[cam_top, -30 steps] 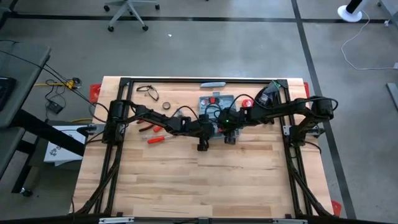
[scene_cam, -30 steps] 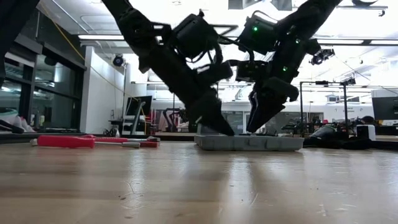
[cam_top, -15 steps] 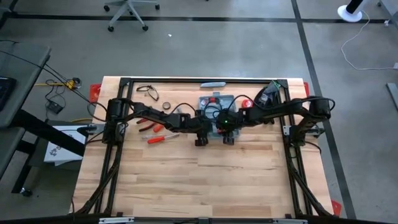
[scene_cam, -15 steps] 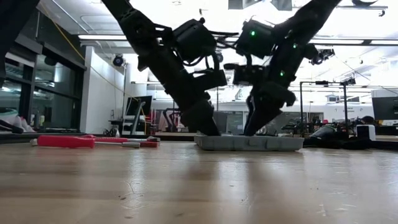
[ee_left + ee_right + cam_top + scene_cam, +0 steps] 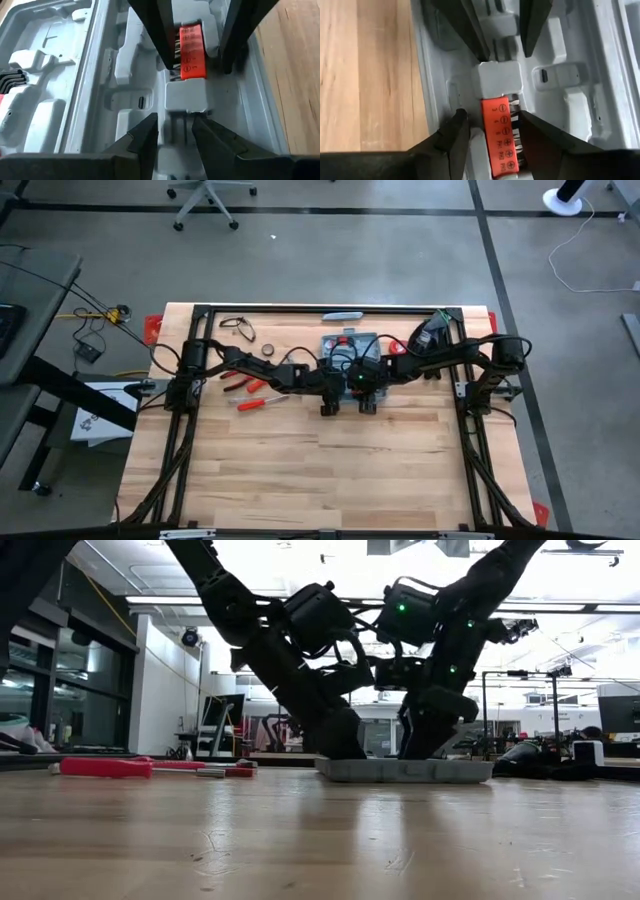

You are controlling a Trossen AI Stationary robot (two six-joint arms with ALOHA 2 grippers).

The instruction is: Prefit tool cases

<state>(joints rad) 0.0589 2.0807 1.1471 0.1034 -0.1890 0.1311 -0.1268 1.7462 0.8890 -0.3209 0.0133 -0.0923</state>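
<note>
The blue-grey tool case point(image 5: 345, 343) lies open on the table's far middle, resting flat on its base point(image 5: 400, 771). Its moulded inside point(image 5: 100, 75) holds a red bit holder point(image 5: 500, 132) beside a grey block point(image 5: 186, 95). Both grippers reach down into it and face each other. My left gripper point(image 5: 174, 131) is open, its fingertips just short of the grey block. My right gripper point(image 5: 492, 127) is open, one finger on each side of the red bit holder. My right gripper comes at the red bit holder point(image 5: 495, 117) slanting down from the table's right. One finger point(image 5: 527, 132) lies close against the row of bits. Whether either finger touches it, I cannot tell.
Red-handled tools point(image 5: 250, 402) lie on the table left of the case, one long one point(image 5: 110, 768) in the low view. Black hex keys point(image 5: 10, 80) sit in the case. A slim grey-blue bar point(image 5: 340, 314) lies at the far edge, a tape roll point(image 5: 268, 351) near it.
Both grippers have sunk toward the open case, and their fingertips are now down inside it. My left gripper has also opened part way. The case has stayed where it was.
</note>
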